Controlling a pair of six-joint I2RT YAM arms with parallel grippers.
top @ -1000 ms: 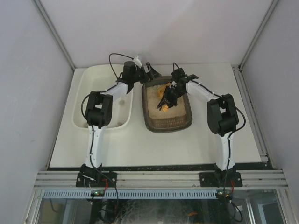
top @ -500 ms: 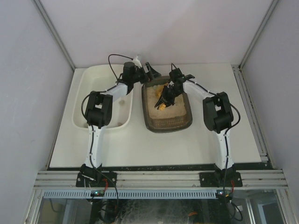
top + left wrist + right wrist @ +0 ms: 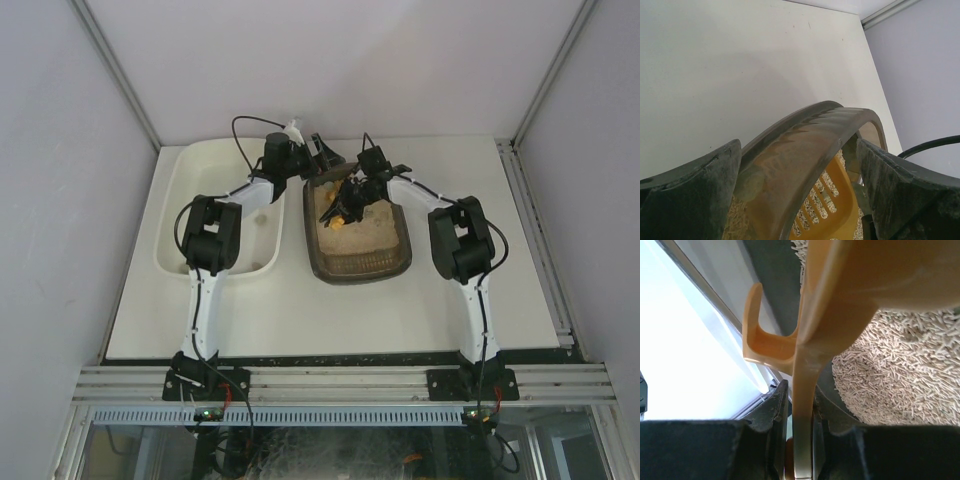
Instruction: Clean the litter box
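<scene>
The dark brown-grey litter box [image 3: 358, 277] sits in the middle of the table, beige litter [image 3: 368, 238] inside. My left gripper [image 3: 325, 160] is at its far left corner; in the left wrist view the box rim [image 3: 805, 145] runs between the fingers [image 3: 695, 195] and they are open. My right gripper [image 3: 352, 198] is shut on the handle [image 3: 802, 405] of a yellow slotted scoop [image 3: 336, 222], held low over the litter [image 3: 890, 375] at the far end of the box. The scoop's slotted blade [image 3: 837, 210] shows just inside the rim.
A larger white tub [image 3: 200, 165] stands directly left of the litter box, with the left arm reaching over it. The enclosure's white back wall is close behind both grippers. A metal rail [image 3: 535, 235] runs along the table's right edge.
My right gripper has carried the scoop up the box towards its far left corner, and the right elbow has swung left. The left arm and the litter box have stayed put.
</scene>
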